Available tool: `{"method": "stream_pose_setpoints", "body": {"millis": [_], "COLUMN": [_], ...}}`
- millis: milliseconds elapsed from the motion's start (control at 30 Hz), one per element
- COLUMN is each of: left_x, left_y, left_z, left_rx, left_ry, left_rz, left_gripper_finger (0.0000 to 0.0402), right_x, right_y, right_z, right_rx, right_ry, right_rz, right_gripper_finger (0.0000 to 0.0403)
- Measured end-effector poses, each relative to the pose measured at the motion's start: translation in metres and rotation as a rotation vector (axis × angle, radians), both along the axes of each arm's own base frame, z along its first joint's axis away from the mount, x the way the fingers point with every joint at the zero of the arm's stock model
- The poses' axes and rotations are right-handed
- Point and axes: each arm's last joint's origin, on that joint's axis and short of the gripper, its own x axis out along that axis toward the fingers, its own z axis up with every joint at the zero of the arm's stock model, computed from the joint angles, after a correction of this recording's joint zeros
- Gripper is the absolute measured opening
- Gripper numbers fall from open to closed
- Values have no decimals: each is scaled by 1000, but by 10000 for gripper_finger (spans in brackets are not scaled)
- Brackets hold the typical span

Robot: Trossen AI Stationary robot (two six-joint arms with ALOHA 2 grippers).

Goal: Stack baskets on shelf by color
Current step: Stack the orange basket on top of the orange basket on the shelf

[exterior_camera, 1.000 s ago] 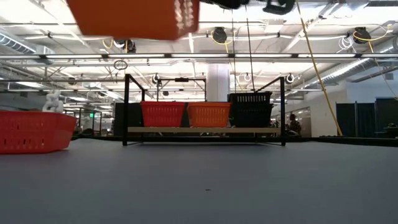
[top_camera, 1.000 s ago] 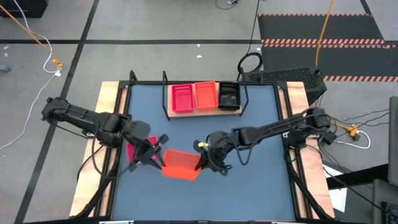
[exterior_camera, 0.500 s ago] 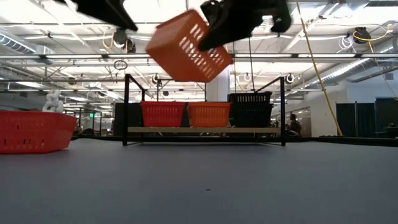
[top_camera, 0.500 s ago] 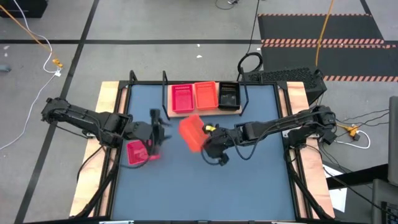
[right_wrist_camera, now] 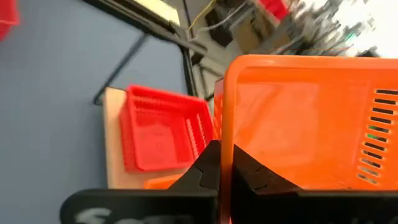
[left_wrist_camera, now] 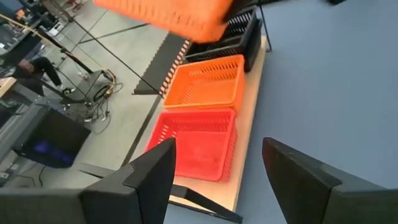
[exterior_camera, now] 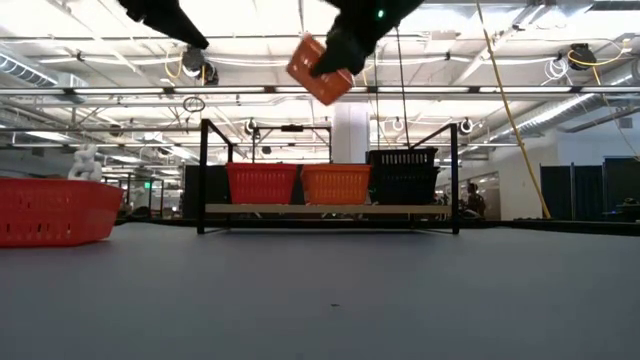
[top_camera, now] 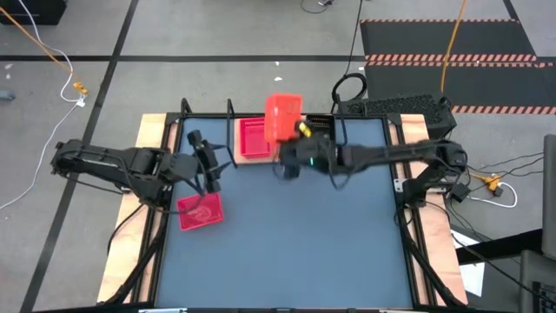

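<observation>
Beneath the right claw [top_camera: 294,132], clamped on an orange basket [top_camera: 282,118], the shelf [top_camera: 238,156] holds three baskets; beside the partly open left claw [top_camera: 205,163], a red one [top_camera: 200,211] waits on the worktop [top_camera: 295,235].

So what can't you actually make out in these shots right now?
- The shelf's orange basket: in the high view, the carried orange basket covers it.
- Black basket: high view, partly hidden by the right arm.
- Right gripper: low view, cut off by the top edge.
- Left gripper: low view, mostly cut off; open in its wrist view.
- Red basket on the table: low view, cut off at the left edge.
</observation>
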Motion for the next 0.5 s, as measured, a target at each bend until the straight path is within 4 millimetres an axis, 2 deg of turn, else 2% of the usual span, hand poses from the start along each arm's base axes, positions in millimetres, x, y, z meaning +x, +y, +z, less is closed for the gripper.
{"method": "stream_pose_setpoints", "body": {"millis": [100, 200, 333, 500], "left_x": [-5, -6, -6, -5], "left_y": [1, 1, 1, 1], "left_z": [4, 5, 5, 4], "left_rx": [-9, -8, 4, 11], "left_ry": [-29, -35, -25, -19], "left_rz": [5, 3, -4, -7], "left_gripper_finger": [241, 241, 241, 241], "right_x": [-5, -10, -7, 3], "right_y": [-30, -50, -64, -67], "right_z": [1, -2, -17, -47], "right_rx": [67, 152, 244, 252], "right_ry": [15, 25, 65, 186], "right_rz": [-45, -44, -22, -25], "right_gripper_finger": [0, 0, 0, 0]}}
